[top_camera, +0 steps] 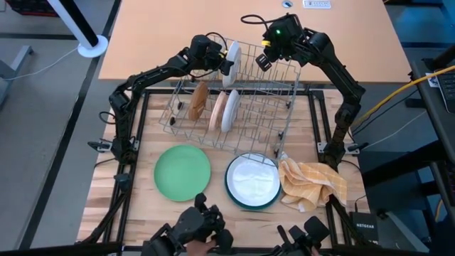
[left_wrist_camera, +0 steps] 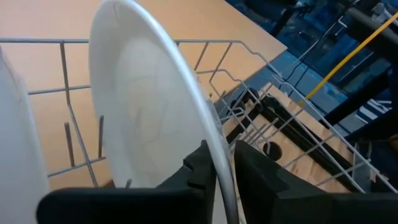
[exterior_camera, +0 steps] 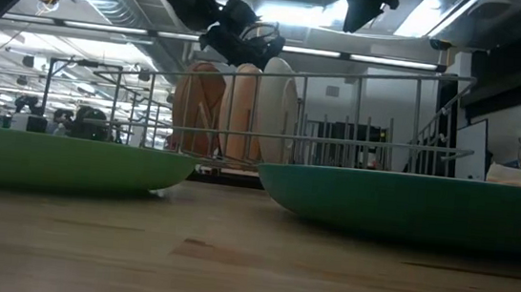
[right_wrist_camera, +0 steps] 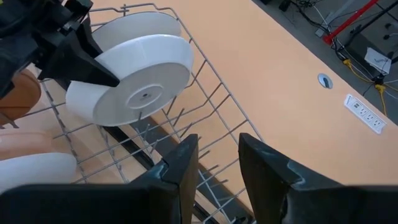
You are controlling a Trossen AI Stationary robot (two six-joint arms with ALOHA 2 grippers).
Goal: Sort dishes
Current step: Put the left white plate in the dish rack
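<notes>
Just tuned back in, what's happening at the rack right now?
The left claw is shut on a white plate, held on edge over the wire rack. The right claw hangs open above the rack. Four plates stand racked; the green plate and teal plate lie on the table.

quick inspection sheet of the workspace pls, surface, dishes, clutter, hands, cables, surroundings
surface: wooden table, bare between the items
job's things: green plate flat; white plate lying in teal plate; brown plate, tan plate and two other white plates upright in grey wire rack
clutter: yellow checked cloth crumpled beside the teal plate
hands: left hand shut on held white plate over the rack; right hand open above the rack
cables: yellow cable off the table
surroundings: white power strip
</notes>
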